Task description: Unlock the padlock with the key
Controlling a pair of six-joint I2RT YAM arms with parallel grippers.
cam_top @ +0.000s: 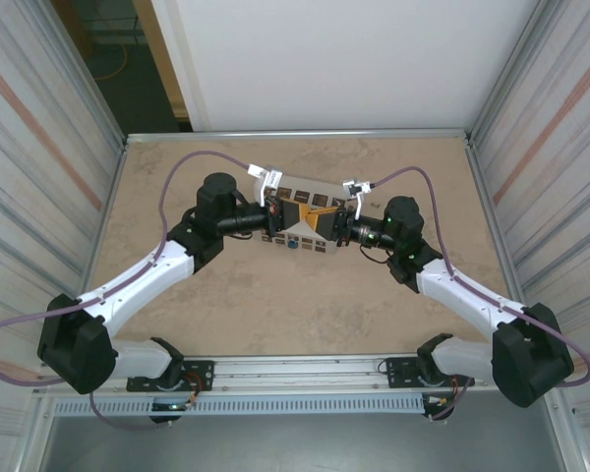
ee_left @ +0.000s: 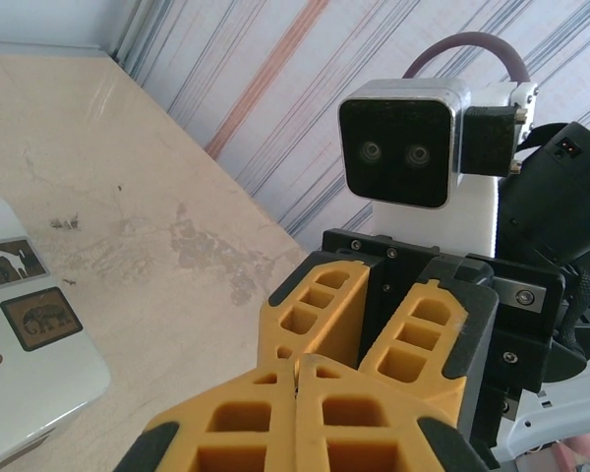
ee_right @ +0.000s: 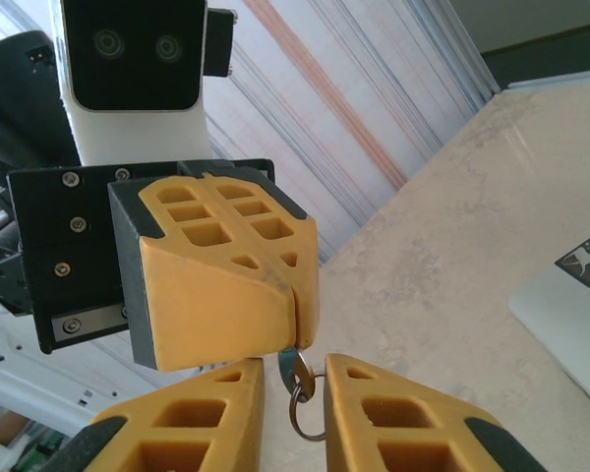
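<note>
The tiny blue squarish padlock [cam_top: 292, 243] shows from overhead at the near edge of the flat white box with brown picture squares [ee_left: 49, 383]. It sits just on my side of the spot where the two grippers meet. It is too small there for me to tell whether it lies on the box or hangs, or which way its keyhole faces.

The small silvery key [ee_right: 297, 369] is above it. It pokes out of the seam of the left gripper [ee_right: 293, 324], whose yellow fingers are pressed tight together on it. A thin metal ring [ee_right: 305, 421] dangles below the key.

The right gripper [ee_right: 295, 398] faces the left one nose to nose. Its jaws are apart, with the key and ring hanging in the gap. I can see no contact with either yellow pad [ee_right: 192, 423].

My reading is that we are in the key-handling step, not yet at the lock. The key looks to be passing between the grippers or being re-gripped, and nothing is in the keyhole.

For the next move, I would close the right jaws squarely on the key's flat head rather than on the loose ring, which would swing. I would want a firm hold there before the left gripper lets go. After that, one gripper has to steady the padlock at the near edge of the white box while the other lines the blade up with the keyhole.
</note>
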